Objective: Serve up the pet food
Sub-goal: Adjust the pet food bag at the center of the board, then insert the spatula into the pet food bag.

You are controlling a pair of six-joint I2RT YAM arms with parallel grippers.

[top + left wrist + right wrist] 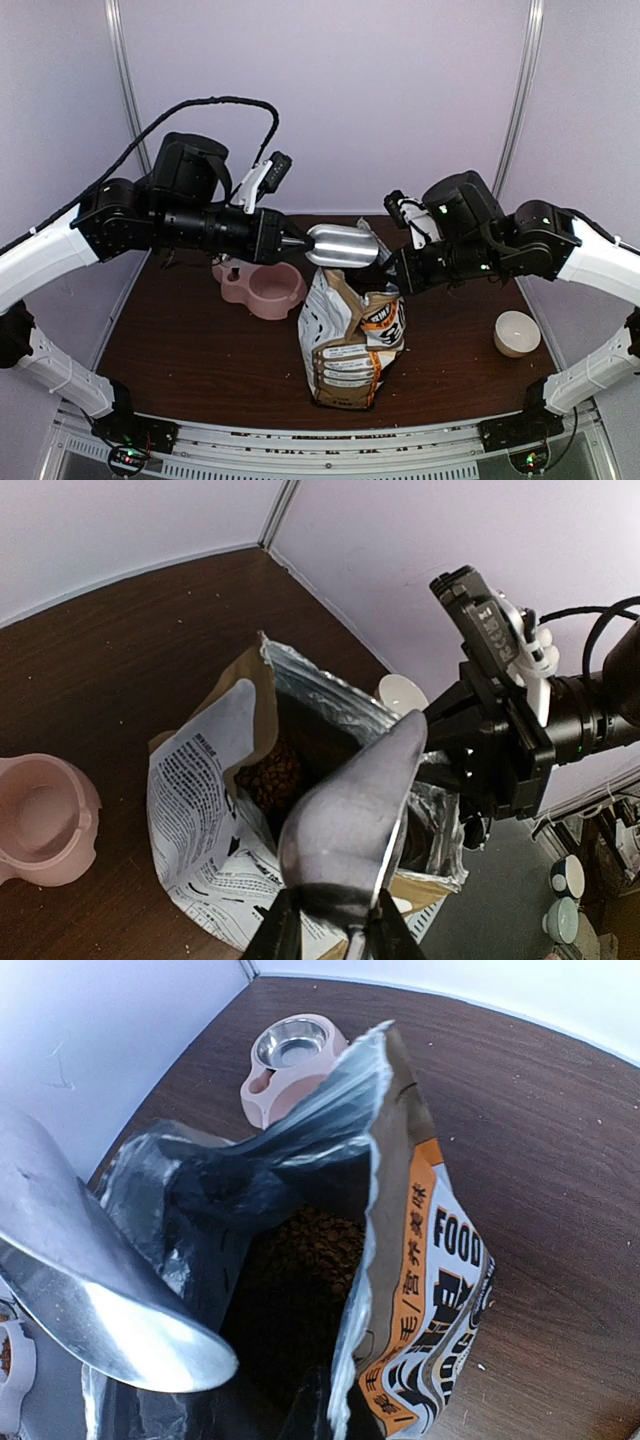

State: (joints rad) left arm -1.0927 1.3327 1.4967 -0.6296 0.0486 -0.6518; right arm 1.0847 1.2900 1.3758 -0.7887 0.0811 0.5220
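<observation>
Soft, even light fills all three views — pale walls glow faintly violet, while the dark desk (200, 340) stays dim. The metal scoop (90, 1290) throws bright glare and blurs close to the wrist lenses. Inside the bag (420, 1260), the pet food (272, 775) lies in deep shadow — barely resolved.

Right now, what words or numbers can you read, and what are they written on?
"FOOD": black capitals on the white-grey-orange foil-lined bag, right wrist view.
Chinese characters on its orange stripe: too unclear to read.
Bigger black letters below "FOOD": creased, unreadable.
Small black print on its white panel, left wrist view: too small.
No writing seen on the shiny metal scoop or pink double-basin feeder.
</observation>
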